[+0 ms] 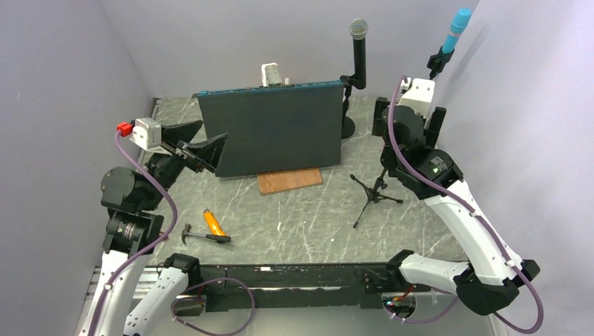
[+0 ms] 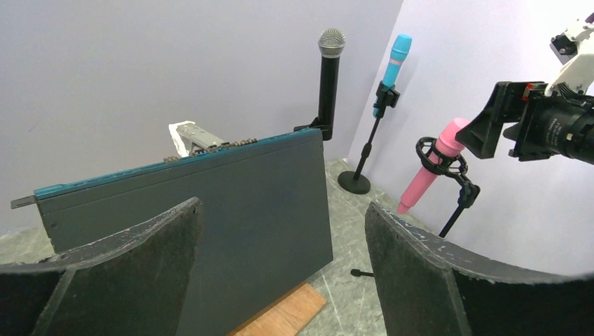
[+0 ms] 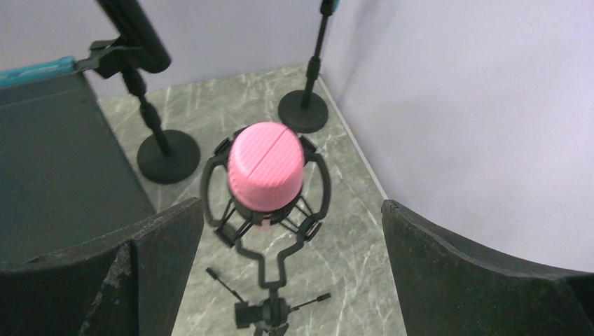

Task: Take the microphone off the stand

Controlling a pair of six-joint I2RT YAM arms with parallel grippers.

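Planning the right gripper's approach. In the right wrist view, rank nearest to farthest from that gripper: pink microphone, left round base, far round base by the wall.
1. pink microphone: centre, just ahead in its mount.
2. left round base: on the table, off to the left.
3. far round base: farther back, beside the wall.

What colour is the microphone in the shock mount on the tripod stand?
Pink. The microphone shows best in the right wrist view.

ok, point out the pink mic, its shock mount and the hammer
pink mic (image 3: 266, 162): right wrist view, top end face.
shock mount (image 3: 204, 185): right wrist view, left side of ring.
hammer (image 1: 207, 237): top external view, handle.
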